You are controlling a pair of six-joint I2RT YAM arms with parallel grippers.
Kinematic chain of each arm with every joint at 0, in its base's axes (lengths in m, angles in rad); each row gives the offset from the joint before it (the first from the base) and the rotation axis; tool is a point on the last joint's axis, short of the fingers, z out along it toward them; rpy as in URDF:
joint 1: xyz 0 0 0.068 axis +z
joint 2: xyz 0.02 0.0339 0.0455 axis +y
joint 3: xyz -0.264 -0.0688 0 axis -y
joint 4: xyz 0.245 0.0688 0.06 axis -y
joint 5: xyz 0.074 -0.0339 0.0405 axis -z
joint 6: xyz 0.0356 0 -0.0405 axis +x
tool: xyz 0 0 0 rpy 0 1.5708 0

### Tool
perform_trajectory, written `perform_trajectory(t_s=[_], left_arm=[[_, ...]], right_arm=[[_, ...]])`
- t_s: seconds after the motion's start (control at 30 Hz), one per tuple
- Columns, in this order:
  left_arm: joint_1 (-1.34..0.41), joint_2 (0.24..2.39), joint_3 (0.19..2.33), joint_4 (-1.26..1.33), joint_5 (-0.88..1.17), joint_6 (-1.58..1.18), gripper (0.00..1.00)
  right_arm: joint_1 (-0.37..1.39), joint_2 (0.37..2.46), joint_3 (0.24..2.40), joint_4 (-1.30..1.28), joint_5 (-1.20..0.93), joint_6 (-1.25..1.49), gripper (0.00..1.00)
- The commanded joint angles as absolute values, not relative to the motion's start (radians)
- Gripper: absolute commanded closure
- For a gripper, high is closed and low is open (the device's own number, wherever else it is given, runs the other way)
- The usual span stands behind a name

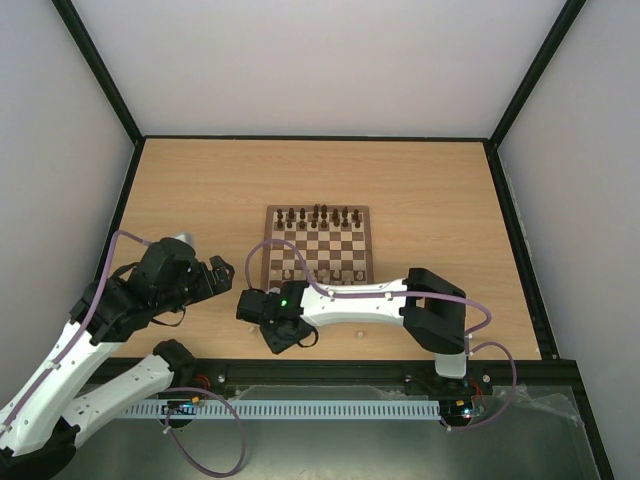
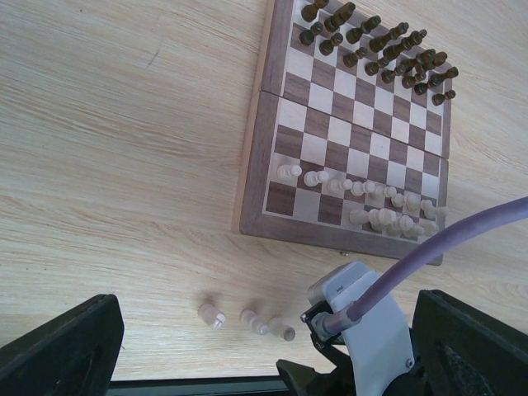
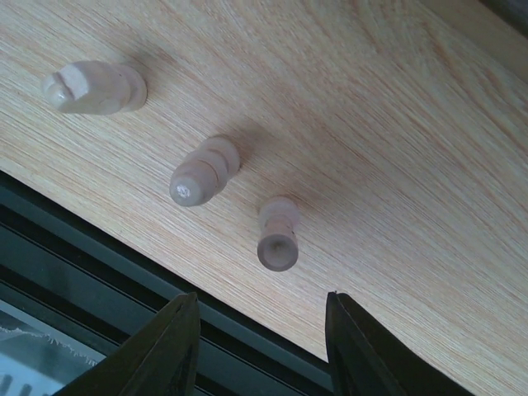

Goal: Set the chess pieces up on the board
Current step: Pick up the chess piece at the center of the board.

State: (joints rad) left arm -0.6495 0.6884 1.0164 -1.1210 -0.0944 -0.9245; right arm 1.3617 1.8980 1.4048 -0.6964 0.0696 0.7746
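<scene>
Top external view places the left tool [image 2: 266, 302] over bare worktop [image 1: 420, 190], left of the board [image 2: 252, 157], its fingers [image 2: 58, 351] spread wide and holding nothing. Right of it, at the near edge, the right tool [image 3: 261, 315] hangs spread above three loose cream chessmen [image 3: 205, 173], gripping none. On the board, cream pieces [image 2: 363, 191] line the near rows and dark pieces [image 2: 379, 49] the far rows.

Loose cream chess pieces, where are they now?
Three cream pieces sit on the tabletop by its near edge, just off the near-left corner of the board, ahead of the right hand in its wrist view.
</scene>
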Motion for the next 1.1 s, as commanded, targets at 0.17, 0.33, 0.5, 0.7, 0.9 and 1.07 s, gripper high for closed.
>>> perform_trajectory(t_s=[0.17, 0.33, 0.5, 0.7, 0.9, 1.07], left_arm=[[-0.644, 0.691, 1.013, -1.122, -0.094, -0.927, 0.01], [-0.644, 0.693, 1.007, -1.117, -0.094, -0.925, 0.01], [-0.644, 0.697, 1.005, -1.111, -0.092, -0.923, 0.01], [-0.644, 0.699, 1.000, -1.107, -0.091, -0.923, 0.01], [-0.644, 0.697, 0.990, -1.102, -0.091, -0.925, 0.01], [-0.644, 0.696, 0.982, -1.098, -0.089, -0.925, 0.01]], right_arm=[[1.338, 1.941, 1.394, -0.701, 0.063, 0.776, 0.60], [1.317, 1.937, 1.382, -0.695, 0.066, 0.775, 0.64], [1.307, 1.943, 1.384, -0.695, 0.067, 0.763, 0.65], [1.307, 1.946, 1.390, -0.689, 0.053, 0.750, 0.65], [1.308, 1.923, 1.385, -0.674, 0.043, 0.735, 0.64], [1.309, 1.939, 1.384, -0.681, 0.042, 0.730, 0.64]])
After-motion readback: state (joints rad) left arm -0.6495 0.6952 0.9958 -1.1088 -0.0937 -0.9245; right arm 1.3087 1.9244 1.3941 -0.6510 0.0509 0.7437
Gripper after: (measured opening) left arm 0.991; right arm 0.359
